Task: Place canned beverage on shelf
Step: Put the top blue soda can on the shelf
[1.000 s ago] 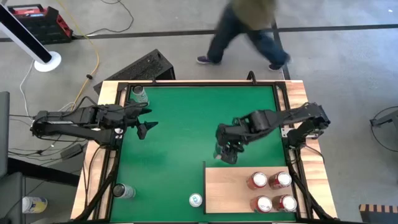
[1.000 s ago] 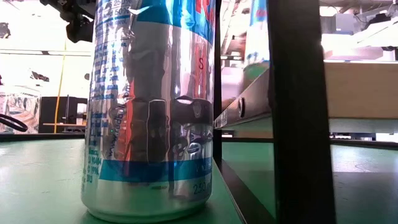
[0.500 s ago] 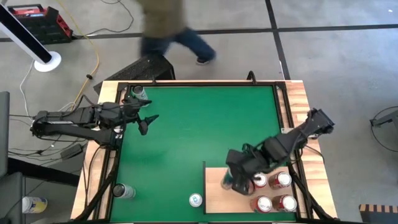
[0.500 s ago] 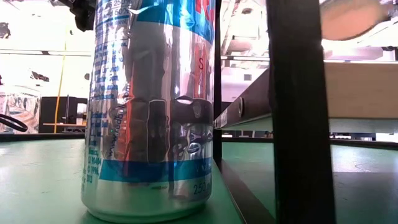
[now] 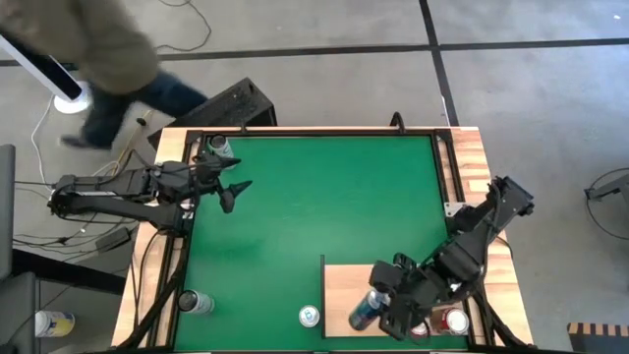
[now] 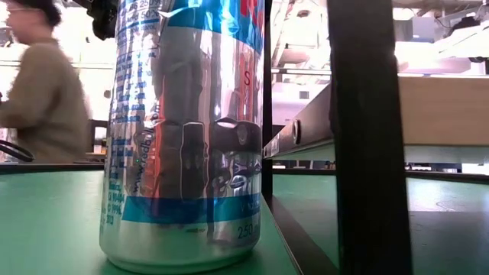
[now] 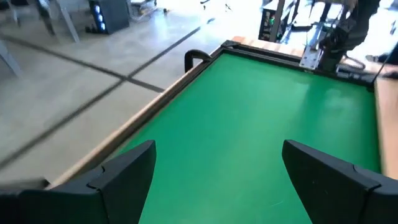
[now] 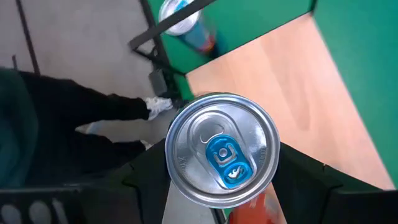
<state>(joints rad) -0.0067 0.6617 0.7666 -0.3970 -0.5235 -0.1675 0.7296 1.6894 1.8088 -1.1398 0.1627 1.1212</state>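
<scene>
Here the right gripper (image 5: 385, 307) grips a blue-and-silver can (image 5: 366, 311) over the near left part of the shelf (image 5: 344, 285).

The can's silver lid with its blue pull tab (image 8: 222, 153) fills the right wrist view, a dark finger pressed to each side; no brand name can be read on it. Whether its base touches the pale wood cannot be told. A red can (image 5: 454, 321) stands at the shelf's near right, beside the arm. Another silver-and-blue can (image 6: 187, 134) on the green mat (image 5: 314, 197), just left of the shelf, fills the low view; only "250" near its foot is legible. The left gripper (image 5: 233, 193) waits at the far left, fingers spread, holding nothing. A person (image 5: 108, 59) passes beyond the table.
</scene>
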